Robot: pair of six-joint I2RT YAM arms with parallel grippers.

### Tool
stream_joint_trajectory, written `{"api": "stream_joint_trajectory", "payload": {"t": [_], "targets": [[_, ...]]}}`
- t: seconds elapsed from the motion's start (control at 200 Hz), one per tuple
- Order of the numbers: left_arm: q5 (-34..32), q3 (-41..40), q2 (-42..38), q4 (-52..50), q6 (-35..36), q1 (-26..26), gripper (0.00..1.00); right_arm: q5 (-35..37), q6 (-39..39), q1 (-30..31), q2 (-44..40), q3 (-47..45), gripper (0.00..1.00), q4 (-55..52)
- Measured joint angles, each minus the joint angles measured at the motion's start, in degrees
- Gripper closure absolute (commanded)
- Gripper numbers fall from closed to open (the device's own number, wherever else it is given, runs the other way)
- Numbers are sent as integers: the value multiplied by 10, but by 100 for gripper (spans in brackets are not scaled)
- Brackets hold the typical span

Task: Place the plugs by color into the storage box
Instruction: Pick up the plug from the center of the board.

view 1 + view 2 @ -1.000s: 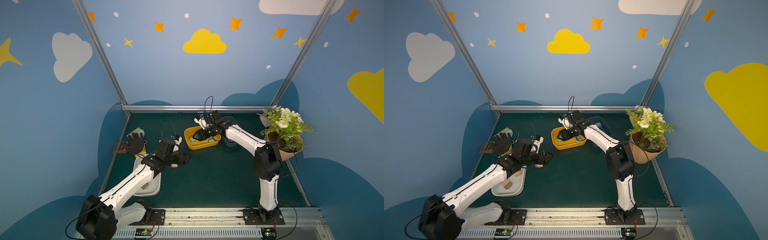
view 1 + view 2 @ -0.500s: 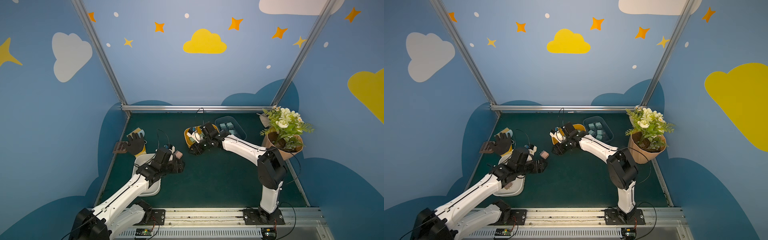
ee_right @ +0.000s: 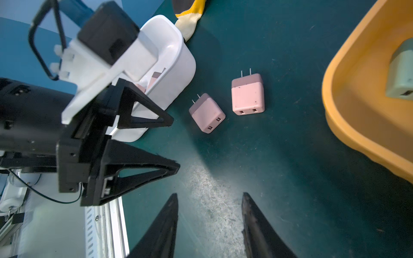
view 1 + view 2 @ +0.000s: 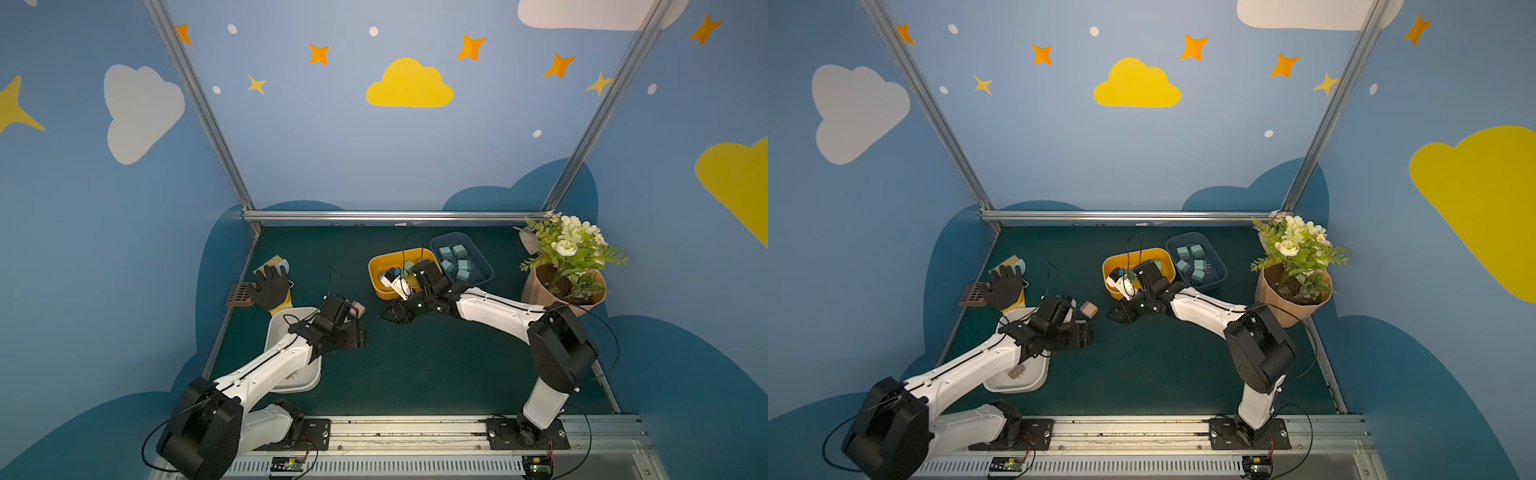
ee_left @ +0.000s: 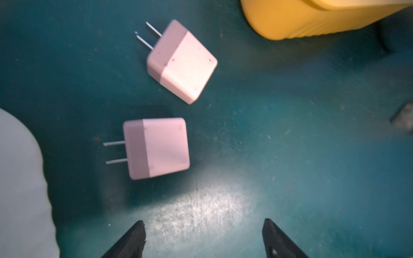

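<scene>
Two pink plugs [image 5: 156,147] on mat [image 5: 301,156], ahead of left pincer [image 5: 203,223]

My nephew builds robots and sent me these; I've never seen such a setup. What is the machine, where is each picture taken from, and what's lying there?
These are two robot arms, the left arm and the right arm, bolted to a rail beside a green mat. Both top views look down on the whole booth; each close-up comes from a camera on an arm's wrist, looking past its claw. The left claw and the right claw are open and hold nothing. Two pink plugs lie loose on the mat between a white box, with a pink plug inside, and a yellow box holding green plugs. A dark blue box holds teal plugs. A black glove and a potted plant sit at the sides.
</scene>
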Motion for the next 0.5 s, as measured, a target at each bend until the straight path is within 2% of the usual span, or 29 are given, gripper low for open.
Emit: {"api": "stream_joint_trajectory", "payload": {"t": [0.315, 0.501], "targets": [[-33, 47, 78, 10, 38, 21, 30, -4, 24, 4, -8, -63, 56, 76], [-54, 83, 143, 1, 48, 24, 31, -4, 30, 4, -8, -78, 56, 89]]}}
